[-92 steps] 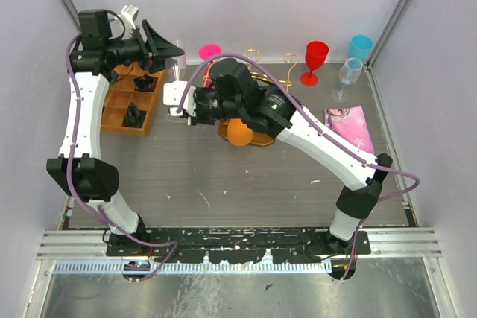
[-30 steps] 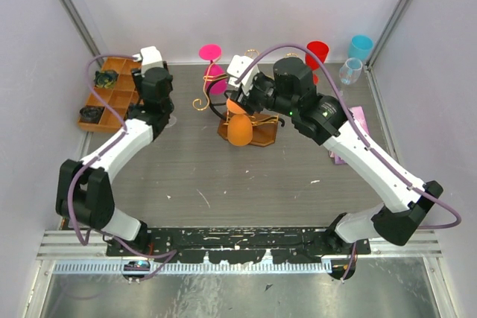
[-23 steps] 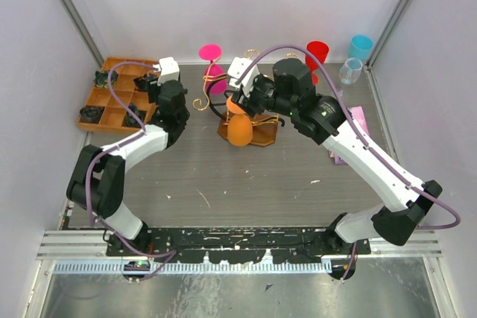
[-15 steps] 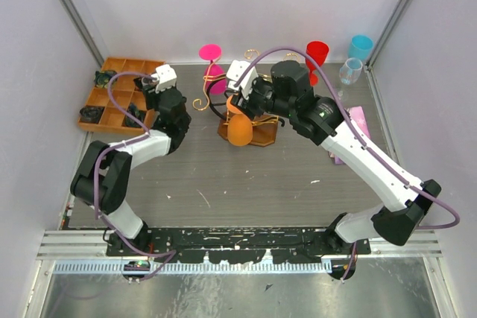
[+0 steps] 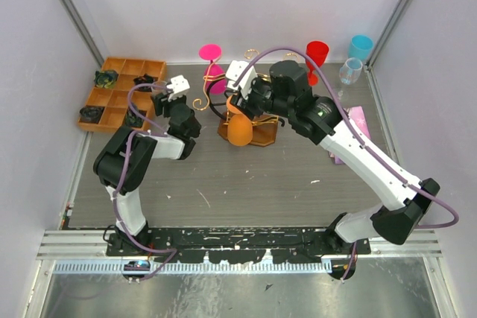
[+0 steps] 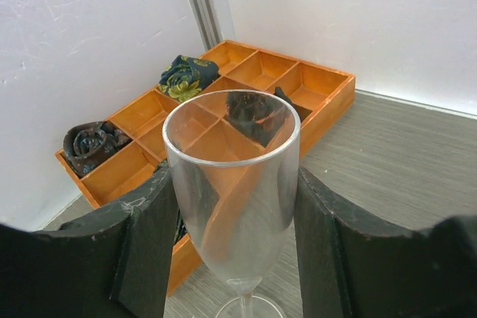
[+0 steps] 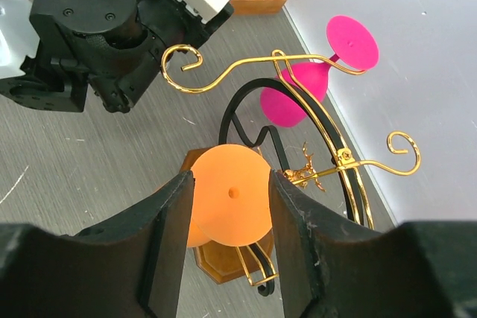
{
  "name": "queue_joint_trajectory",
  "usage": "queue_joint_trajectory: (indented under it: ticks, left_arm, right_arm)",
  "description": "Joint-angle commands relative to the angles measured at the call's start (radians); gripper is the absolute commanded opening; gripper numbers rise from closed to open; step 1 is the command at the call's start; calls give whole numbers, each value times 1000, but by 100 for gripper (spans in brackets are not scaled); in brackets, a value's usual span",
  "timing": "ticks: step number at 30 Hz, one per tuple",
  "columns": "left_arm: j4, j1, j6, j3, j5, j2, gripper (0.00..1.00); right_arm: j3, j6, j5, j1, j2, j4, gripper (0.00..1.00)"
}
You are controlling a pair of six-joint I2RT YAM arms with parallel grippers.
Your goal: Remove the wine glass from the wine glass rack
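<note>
The wine glass rack [image 5: 257, 136], gold curly wire on a dark wooden base, stands at the middle back; it also shows in the right wrist view [image 7: 223, 75]. An orange wine glass [image 5: 238, 132] hangs upside down on it. My right gripper [image 7: 231, 206] is part open around its round foot [image 7: 229, 195], a finger against each side. A pink wine glass [image 7: 294, 91] hangs on the far side. My left gripper [image 6: 235, 214] is shut on the bowl of a clear wine glass [image 6: 231, 169], upright and low over the table left of the rack [image 5: 165, 92].
A compartmented wooden tray [image 5: 95, 121] with dark rolled items lies at the back left, just behind the clear glass [image 6: 328, 102]. A red glass [image 5: 316, 57], a blue cup [image 5: 361, 46] and another clear glass [image 5: 349, 72] stand at the back right. A pink packet [image 5: 350, 128] lies by the right edge.
My left arm has folded in, carrying the clear glass from over the tray rightward and nearer, down beside the rack. My right gripper has moved to the orange glass's foot.
</note>
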State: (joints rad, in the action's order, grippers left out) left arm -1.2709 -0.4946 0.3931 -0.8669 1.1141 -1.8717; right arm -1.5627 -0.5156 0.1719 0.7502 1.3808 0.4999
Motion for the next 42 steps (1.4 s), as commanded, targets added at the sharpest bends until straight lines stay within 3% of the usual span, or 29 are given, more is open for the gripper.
queue_joint_trajectory:
  ticks: [1,5,18,25,32,35,39,42]
  left_arm:
    - [-160,-4,-1,24,38,10,59]
    - [-160,-4,-5,26,39,12,64]
    - [-160,-26,-1,34,72,25,99]
    - [-155,-82,93,35,148,120,99]
    - [-31,-220,186,14,231,257,99]
    - [186,-251,108,-16,224,340,99]
    - [864,-256,-292,-99,144,521,99]
    - [1037,-247,-418,-92,105,628,99]
  right_arm:
    - [-17,20,14,-8,13,-54,50]
    - [-16,22,17,-11,18,-53,50]
    - [-17,27,21,-15,21,-53,50]
    - [-27,72,25,-30,22,-52,50]
    - [-109,268,67,-71,50,-48,54]
    - [-233,432,25,-83,118,10,55]
    - [-509,574,13,-107,300,184,55]
    - [-715,628,16,-120,432,284,55]
